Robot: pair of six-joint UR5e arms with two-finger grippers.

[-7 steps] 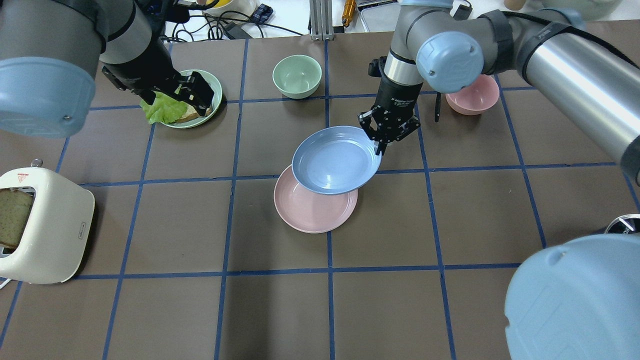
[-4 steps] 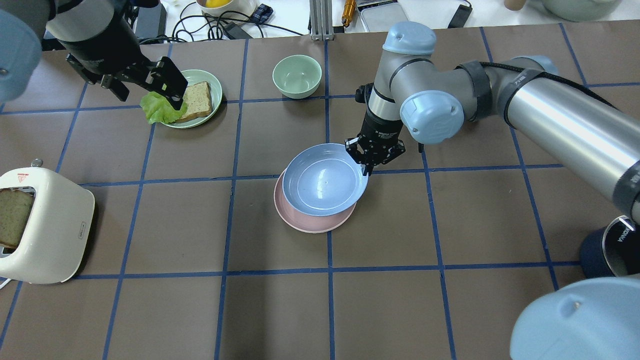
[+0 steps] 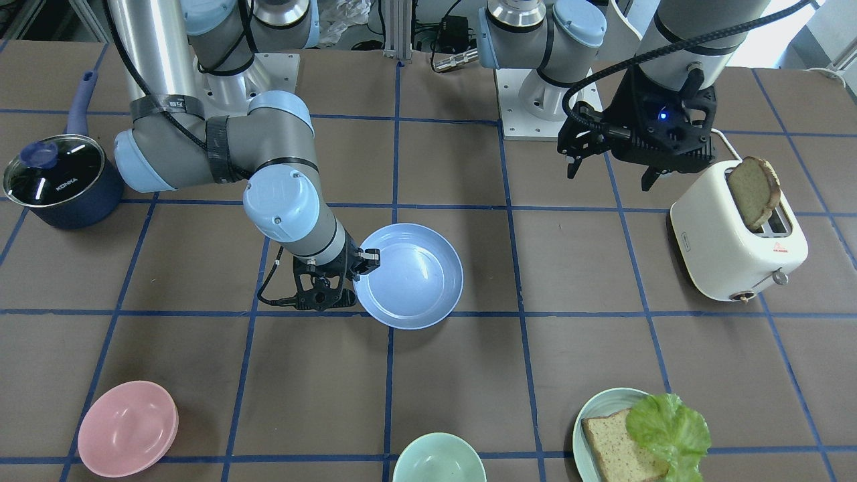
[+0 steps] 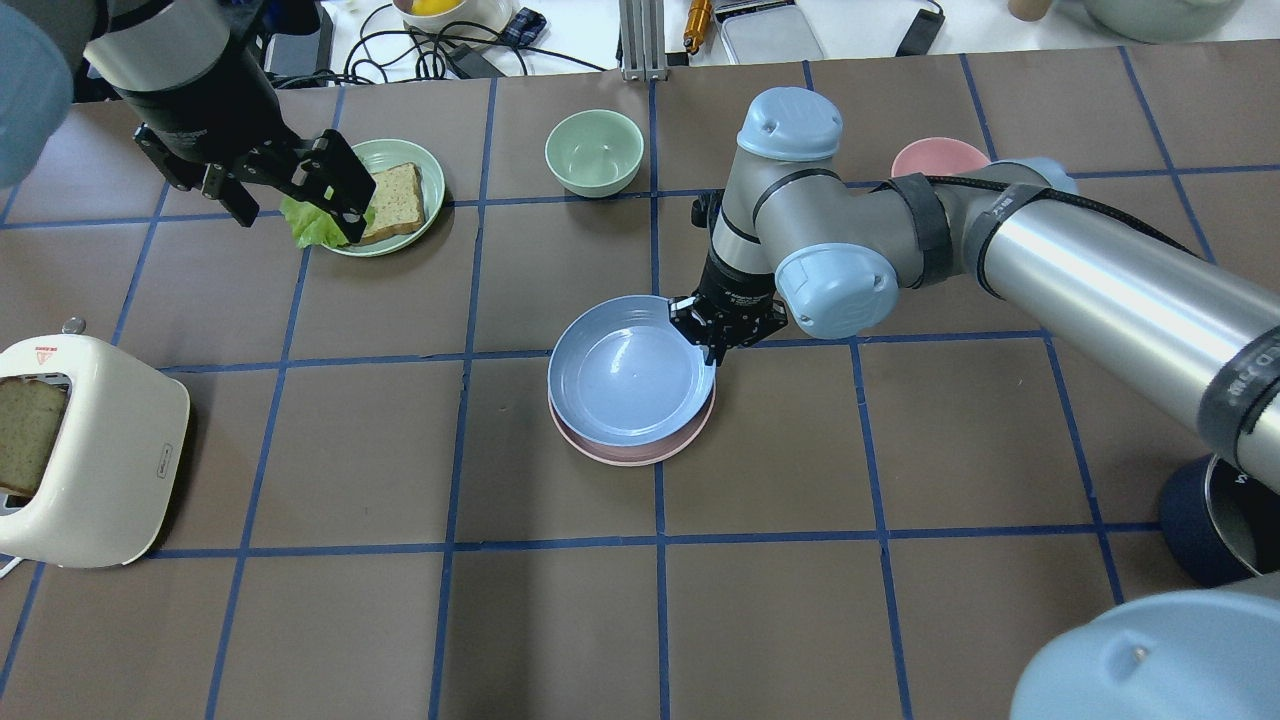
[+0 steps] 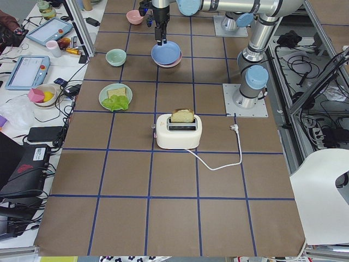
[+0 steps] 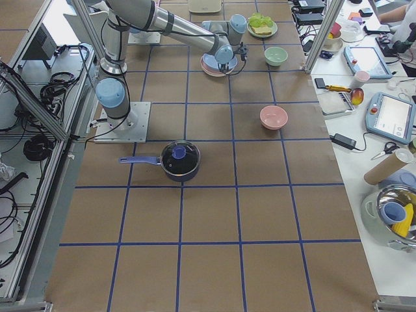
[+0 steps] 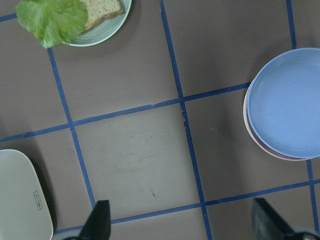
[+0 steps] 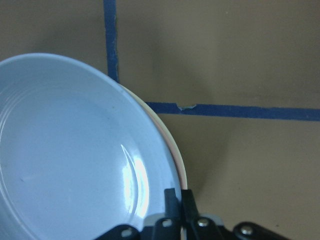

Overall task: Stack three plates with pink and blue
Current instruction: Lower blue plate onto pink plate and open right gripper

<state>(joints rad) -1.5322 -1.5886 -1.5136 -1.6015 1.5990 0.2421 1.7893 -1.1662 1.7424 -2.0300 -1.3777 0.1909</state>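
The light blue plate [image 4: 630,372] lies almost centred over the pale pink plate [image 4: 640,458], whose rim shows only at the near edge. My right gripper [image 4: 712,345] is shut on the blue plate's right rim. The right wrist view shows its fingertips [image 8: 172,197] pinching that rim, with the pink rim [image 8: 181,167] just below. In the front view the blue plate [image 3: 412,274] hides the pink one. My left gripper [image 4: 290,200] is open and empty, raised near the bread plate. No cream-white plate is in view.
A teal plate with bread and lettuce [image 4: 425,160] sits at the back left. A green bowl [image 4: 594,150] and a pink bowl [image 4: 935,155] stand at the back. A toaster [image 4: 90,450] with bread is at the left, and a saucepan [image 3: 57,174] at the robot's right.
My right gripper has carried the blue plate toward the robot and down, from overlapping the pink plate's far edge to nearly centred on it. My left gripper has drawn back from the bread plate.
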